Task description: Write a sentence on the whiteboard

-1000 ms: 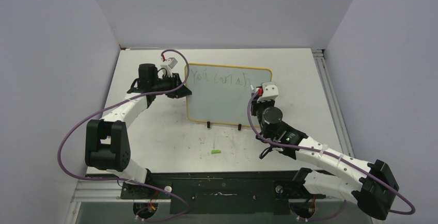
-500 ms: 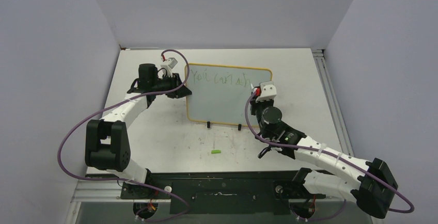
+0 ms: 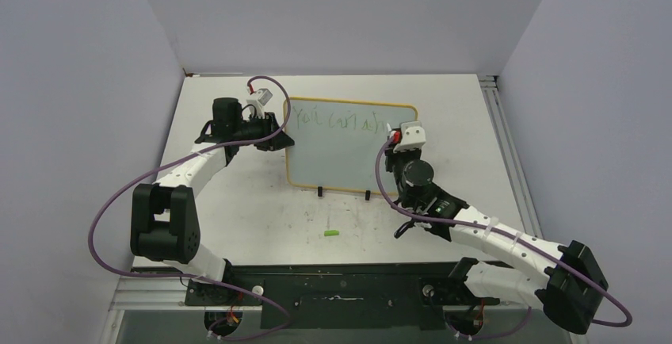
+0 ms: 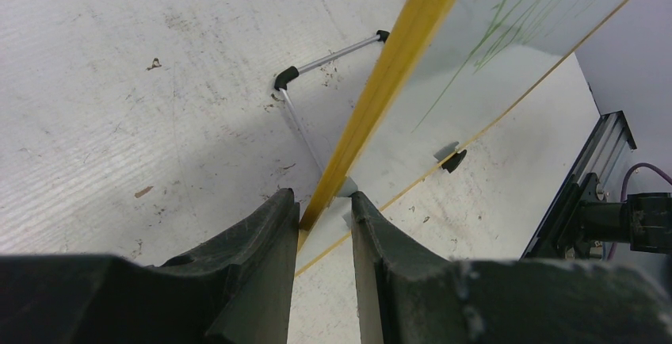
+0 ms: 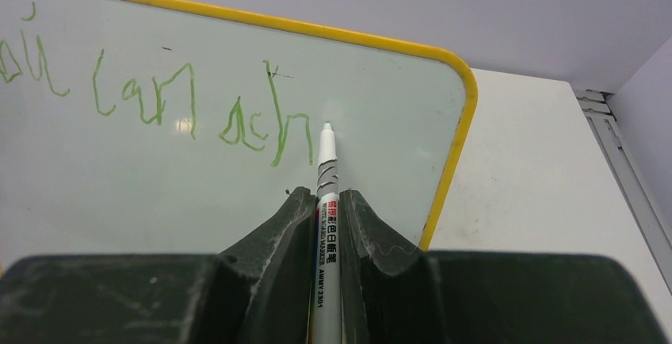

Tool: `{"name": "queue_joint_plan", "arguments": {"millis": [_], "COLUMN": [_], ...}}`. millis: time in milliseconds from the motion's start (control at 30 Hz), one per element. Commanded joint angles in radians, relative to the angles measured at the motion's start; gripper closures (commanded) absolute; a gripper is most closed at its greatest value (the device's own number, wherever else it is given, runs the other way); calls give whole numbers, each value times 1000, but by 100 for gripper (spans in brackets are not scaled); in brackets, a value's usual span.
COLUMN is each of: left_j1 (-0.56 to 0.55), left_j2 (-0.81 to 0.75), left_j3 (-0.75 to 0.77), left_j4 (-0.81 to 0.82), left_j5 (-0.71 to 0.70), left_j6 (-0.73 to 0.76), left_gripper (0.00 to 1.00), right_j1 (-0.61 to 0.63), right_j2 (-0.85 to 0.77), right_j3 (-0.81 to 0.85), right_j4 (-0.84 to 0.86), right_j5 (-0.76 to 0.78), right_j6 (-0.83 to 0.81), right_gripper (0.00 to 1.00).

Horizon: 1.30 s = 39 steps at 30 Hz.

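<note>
At the left, the left gripper [image 4: 325, 201] pinches the yellow frame on the left edge of the whiteboard [image 3: 341, 162], which stands propped on the worktop [image 3: 238, 193] between the two arms. Across its top runs the sentence [image 3: 333, 120], so far "You can ach" in green. To the right, the right gripper [image 5: 326, 197] is clamped on a white marker [image 5: 326, 154], its tip at or just off the board beside the final "h". The next letter should start just right of that "h" with light, even pressure while the left grip braces the board. With little room before the right frame, later words belong on a second line.
</note>
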Motion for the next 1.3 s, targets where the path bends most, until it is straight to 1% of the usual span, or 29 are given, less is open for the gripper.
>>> {"name": "queue_joint_plan", "arguments": {"millis": [0,467,667,800,867,1000,1133,1267], "left_j1": [-11,-11,-11,-11,-11,-11,-11,-11], "left_j2": [-30,-32,-31,-31,-31,-32,-31,-32], "left_j3": [40,40,39,40,40,39,40,39], "left_j4": [7,9,8,8,9,7,7,5], "left_j5": [5,9,7,6,6,3,4,3], "left_j6": [11,9,9,9,9,10,11,12], "left_gripper": [72,72,72,72,72,72,72,72], "right_j1": [-13,-3,10,26,51,127,129,103], "right_j2": [19,-21,-28,-35,-43,-25,-3,7], "right_j3": [40,-34,-44,-27,-14,30,47,63], "right_j4": [56,-20,-29,-27,-20,-2,46,61], "right_j5": [4,22,38,36,43,109,113,97], "right_j6": [-5,95,105,92,70,-4,-46,-54], "right_gripper": [95,95,95,95,95,95,95,95]}}
